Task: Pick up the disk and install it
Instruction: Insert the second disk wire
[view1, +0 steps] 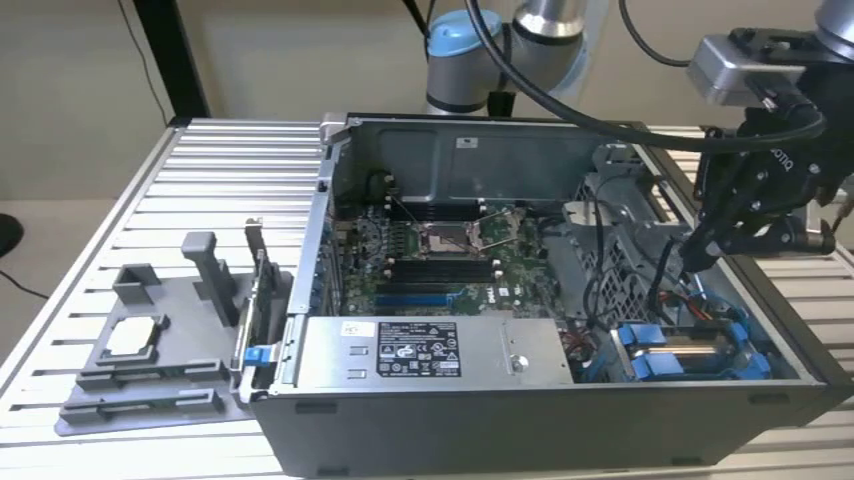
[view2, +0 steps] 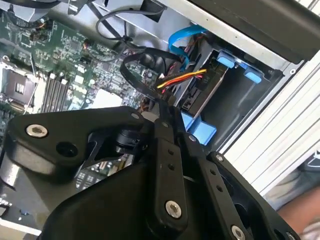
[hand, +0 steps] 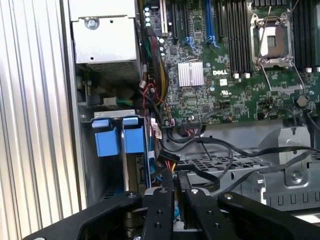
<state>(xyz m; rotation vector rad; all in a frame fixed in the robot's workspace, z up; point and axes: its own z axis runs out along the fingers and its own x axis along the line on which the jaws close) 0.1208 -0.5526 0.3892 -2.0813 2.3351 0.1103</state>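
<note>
The disk (view1: 694, 348) is seen seated in the drive bay of the open computer case (view1: 534, 420), in the case's corner at the exterior view's right, closest to the desk's near edge. Its silver body is flanked by the blue tabs of its frame. In both wrist views the disk (view2: 210, 86) (hand: 132, 139) is shown edge-on, slid down between the bay walls with the blue tabs at its outer end.

Just above the bay, the gripper (view1: 694, 265) is hung over the case, apart from the disk. Its black fingers are clenched together, with only a thin slit left between them in both wrist views (view2: 165, 111) (hand: 175, 176), and nothing is seen gripped. A plug with red and yellow wires (view2: 180, 78) (hand: 169, 162) is found right at the fingertips; whether it is being touched cannot be told.

Beside the bay, along the case's near wall, a grey power box with a white label (view1: 400, 345) is mounted. Behind it the green circuit board (view1: 427, 270) is laid out, its open chip socket (view1: 447, 238) in the middle.

Out on the ribbed desk (view1: 200, 180), toward the exterior view's left, a grey holder (view1: 160, 375) is set with a small square chip (view1: 134, 335) lying in it.
</note>
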